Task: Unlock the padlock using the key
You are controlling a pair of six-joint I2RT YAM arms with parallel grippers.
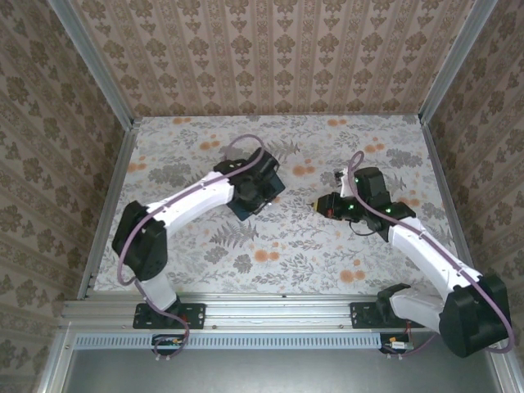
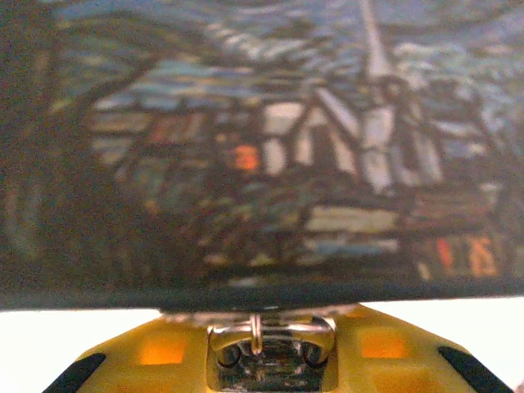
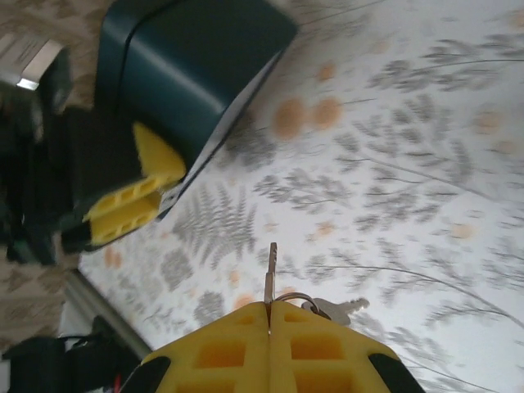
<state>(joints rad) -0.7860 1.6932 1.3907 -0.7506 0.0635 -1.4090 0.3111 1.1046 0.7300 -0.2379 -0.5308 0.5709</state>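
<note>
A: While looking for the padlock (image 2: 278, 345), find it at the very bottom of the left wrist view: tiny, grey, metal, with a thin loop (image 2: 255, 326) at its top.

B: Loose or held?

A: Held. Sits pinched by the left gripper (image 2: 270, 364), wedged between its two yellow fingers (image 2: 164, 352) and touching both.

B: And just above?

A: Butts right up against the lower edge of the dark blue box (image 2: 262, 164), painted with swirls and little houses. Too close and too blurred to tell the attachment.

B: From overhead, places that box (image 1: 274, 176) about mid-table (image 1: 327, 262), slightly left, partly under the left gripper (image 1: 250, 195).

A: Agreed. Now the key (image 3: 271, 266)?

B: Clenched in the right gripper (image 3: 268, 313), with jaws pressed fully together on its head and the blade poking straight out past the fingertips. Comes with a ring (image 3: 293, 296) and a second key (image 3: 344, 307) just beside those fingertips.

A: Near the box?

B: No, well apart. Seen from above, puts the right gripper (image 1: 321, 205) off to the right of the box, with a stretch of floral table between.
</note>
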